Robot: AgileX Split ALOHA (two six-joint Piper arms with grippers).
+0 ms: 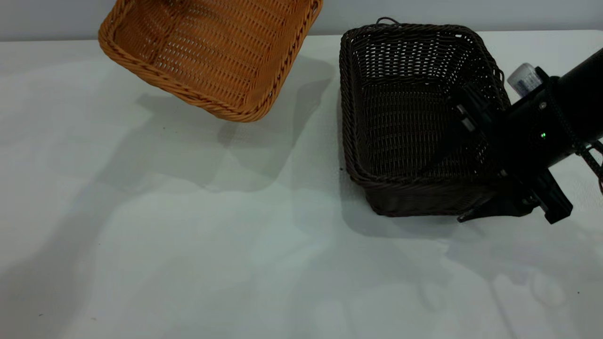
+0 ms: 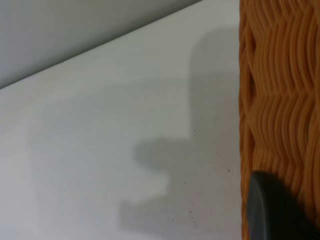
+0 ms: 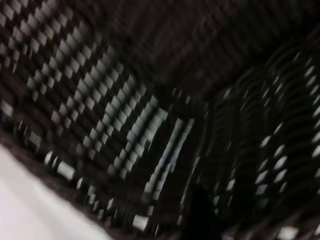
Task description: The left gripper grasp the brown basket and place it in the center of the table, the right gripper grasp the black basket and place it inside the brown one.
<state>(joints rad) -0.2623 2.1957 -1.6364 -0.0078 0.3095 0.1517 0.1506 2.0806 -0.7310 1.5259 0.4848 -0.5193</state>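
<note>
The right gripper (image 1: 476, 165) straddles the unlabelled black basket's (image 1: 400, 117) wall.

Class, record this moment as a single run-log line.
brown basket: lifted, tilted | left gripper: at its wall | right gripper: straddling black basket wall | black basket: on table

Pale table (image 1: 188, 263) — black basket (image 1: 405, 117) on it, right side

Brown basket (image 2: 280, 90) wall beside table (image 2: 125, 125)
</note>
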